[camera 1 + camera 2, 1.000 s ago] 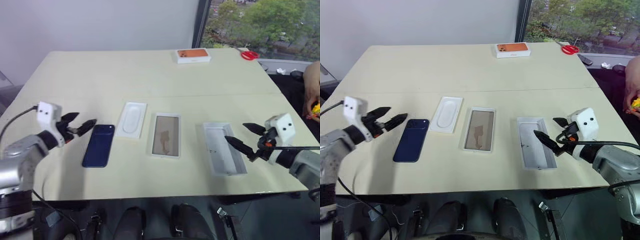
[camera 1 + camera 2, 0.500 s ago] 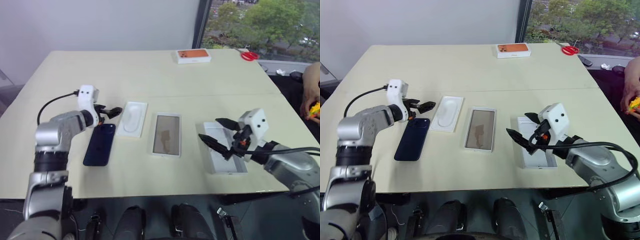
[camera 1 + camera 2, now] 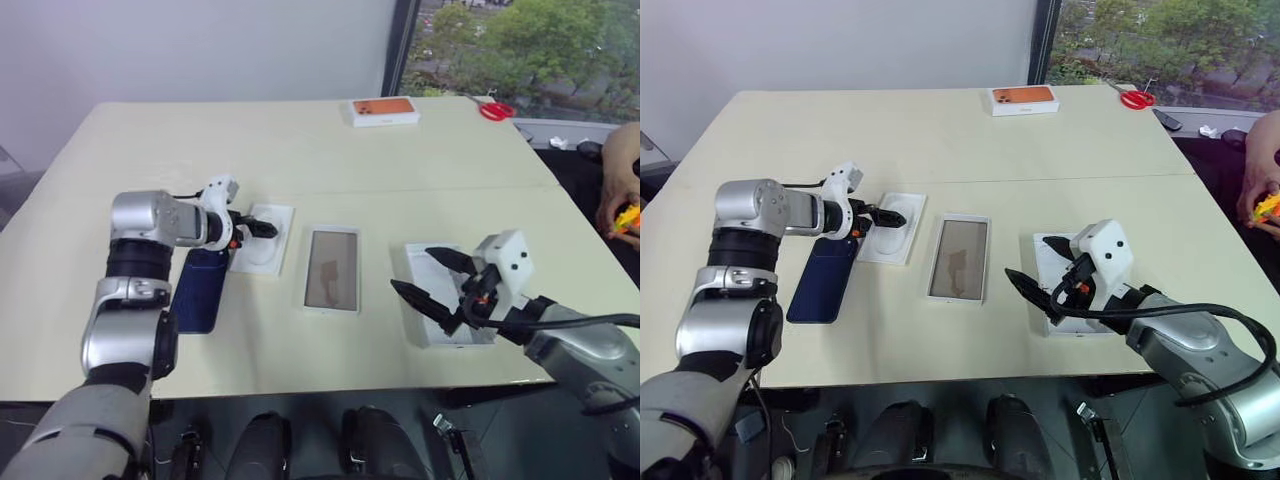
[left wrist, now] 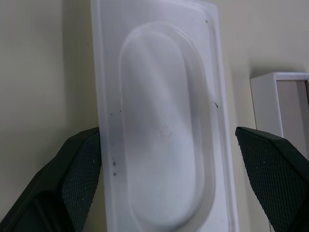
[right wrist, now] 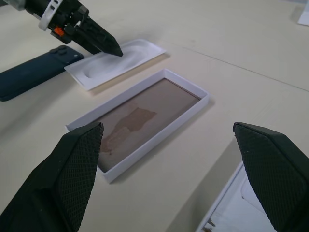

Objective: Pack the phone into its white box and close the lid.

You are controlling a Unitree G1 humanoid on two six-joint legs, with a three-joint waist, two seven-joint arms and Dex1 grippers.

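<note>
The phone (image 3: 199, 290) was not the biggest thing I had in view, so I took stock by size: the cream table (image 3: 300, 150) spread across most of the left eye frame, with nothing packed on it yet. Low and right of centre lay the lid (image 3: 447, 296), its pale inside facing up, and my right gripper (image 3: 437, 283) hung over its near half with the fingers spread wide and nothing between them. At the centre of the frame sat the white box (image 3: 332, 270), open, its tan-brown floor bare; I could see it again in the right wrist view (image 5: 140, 123), lying between the two raised black fingers (image 5: 72, 169). Left of centre the phone lay flat, back up, partly hidden behind my left forearm and just beside the thin white insert (image 3: 262, 240) with its oval recess. The insert sat between the phone and the white box, apart from the box. My left gripper (image 3: 262, 229) pointed down over the insert, fingers parted, pinching nothing; whether the tips touched it I could not tell. At the upper centre of the frame, near the table's far edge, rested an orange-printed box (image 3: 385, 111), and further right, red scissors (image 3: 498, 110). A person's hand (image 3: 620, 190) showed at the right edge.
</note>
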